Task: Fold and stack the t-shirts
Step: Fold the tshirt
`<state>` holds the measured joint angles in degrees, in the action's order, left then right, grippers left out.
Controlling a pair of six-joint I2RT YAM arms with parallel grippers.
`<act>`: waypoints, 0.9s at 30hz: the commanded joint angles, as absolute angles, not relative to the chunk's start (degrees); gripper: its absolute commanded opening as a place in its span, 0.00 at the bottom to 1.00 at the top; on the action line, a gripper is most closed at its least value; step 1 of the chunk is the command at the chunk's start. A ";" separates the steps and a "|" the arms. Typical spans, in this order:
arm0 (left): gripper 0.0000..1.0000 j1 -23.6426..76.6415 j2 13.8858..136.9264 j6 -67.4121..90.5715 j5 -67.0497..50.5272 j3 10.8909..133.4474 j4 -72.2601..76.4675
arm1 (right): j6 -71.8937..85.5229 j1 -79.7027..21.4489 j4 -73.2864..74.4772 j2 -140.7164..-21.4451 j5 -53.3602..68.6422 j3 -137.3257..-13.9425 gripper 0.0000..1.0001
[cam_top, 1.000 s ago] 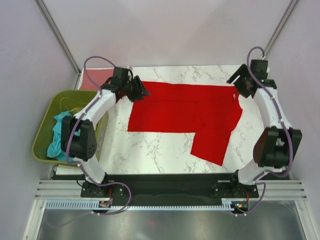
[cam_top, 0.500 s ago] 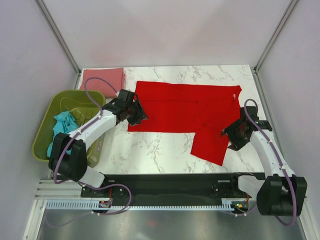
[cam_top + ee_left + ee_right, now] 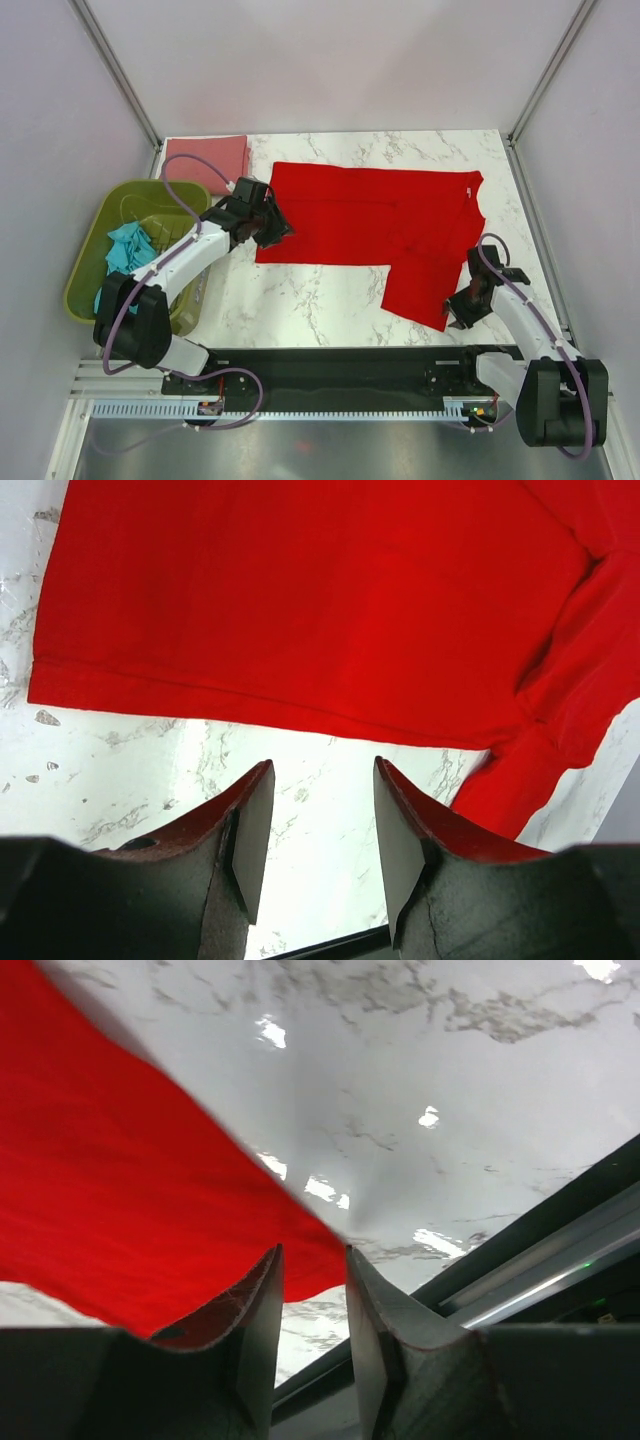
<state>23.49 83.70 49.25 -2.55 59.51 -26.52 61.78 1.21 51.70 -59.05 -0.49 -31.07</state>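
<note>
Red t-shirt (image 3: 370, 215), flat mid-table. Right gripper (image 3: 462, 308): swung from far right corner to near right edge, jaws narrowing round sleeve tip (image 3: 322, 1252), hold unconfirmed. Left gripper (image 3: 278, 228): released, at shirt's near-left hem. Sleeve fold likely next.

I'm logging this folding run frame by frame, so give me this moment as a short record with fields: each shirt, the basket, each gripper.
red t-shirt: spread flat on the table, one sleeve towards the near edge
pink t-shirt: folded, far left corner
teal t-shirt: crumpled in the basket
left gripper: open, over the red shirt's left part, just inside the hem
right gripper: jaws narrow, either side of the sleeve's near corner; grip uncertain
folded so far: pink only
</note>
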 commanded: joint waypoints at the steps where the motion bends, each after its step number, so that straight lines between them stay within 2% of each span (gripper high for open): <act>1: 0.51 23.38 81.74 50.80 -0.18 60.12 -25.49 | 63.72 0.44 51.50 -57.49 -3.33 -28.83 0.40; 5: 0.51 23.38 83.05 51.68 -0.18 59.85 -25.58 | 64.51 -1.04 49.67 -54.94 -1.86 -26.55 0.44; 12: 0.50 23.38 84.20 51.59 1.49 60.29 -25.49 | 66.09 -2.37 44.56 -56.07 1.22 -21.89 0.44; 15: 0.49 23.38 83.76 52.47 2.02 60.21 -25.58 | 66.01 -3.25 46.22 -55.99 -1.30 -22.41 0.43; 17: 0.48 23.38 83.15 53.96 2.55 59.77 -25.75 | 65.83 -3.25 46.84 -54.50 -1.41 -22.59 0.26; 18: 0.48 23.38 82.88 55.53 3.42 59.50 -26.27 | 65.83 -3.25 47.54 -53.88 -1.67 -23.02 0.05; 19: 0.47 23.38 82.53 56.50 3.95 59.07 -26.45 | 65.83 -3.25 48.24 -52.75 -2.19 -23.64 0.00; 27: 0.48 23.38 78.57 69.50 8.61 54.93 -31.45 | 63.37 -3.34 51.25 -50.19 -3.79 -32.95 0.00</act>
